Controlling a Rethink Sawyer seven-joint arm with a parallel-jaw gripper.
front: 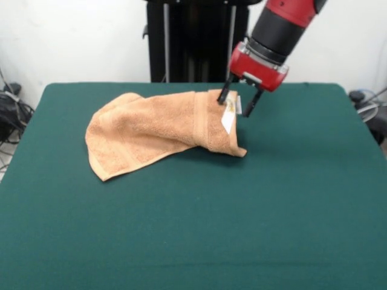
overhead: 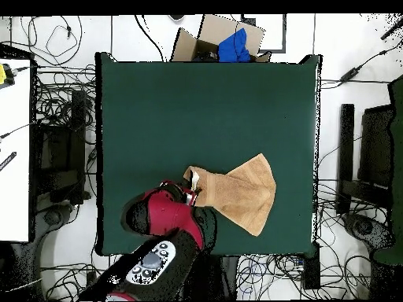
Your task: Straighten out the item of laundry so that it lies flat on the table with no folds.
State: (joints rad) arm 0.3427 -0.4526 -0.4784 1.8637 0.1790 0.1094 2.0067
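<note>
Front view, read left to right. The table (front: 181, 241) is bare green on its left margin. Then the towel (front: 145, 130) begins: a rounded, folded-over end at left, its lower corner drooping toward me, the body running lengthwise to the right and slightly away. So the long axis lies roughly left-right across the far half of the table, a little left of centre. A woven band crosses it near the right end, where the cloth rises in a raised flap carrying the white tag (front: 228, 119). The gripper (front: 239, 101) sits right at that raised end. Its two dark prongs are parted, not closed on anything I can confirm: one prong touches or just overlaps the top edge of the flap, the other hangs just beside the tag over bare felt. I cannot tell whether cloth lies between them. Right of the gripper there is only table. The relation that matters: the whole towel lies to the left of the claw in this view, so I judge a pinch here followed by a pull rightward, along the long axis, would draw the doubled layers out. The overhead view agrees: gripper at one corner of the towel (overhead: 236, 193), the cloth fanning away from it.
</note>
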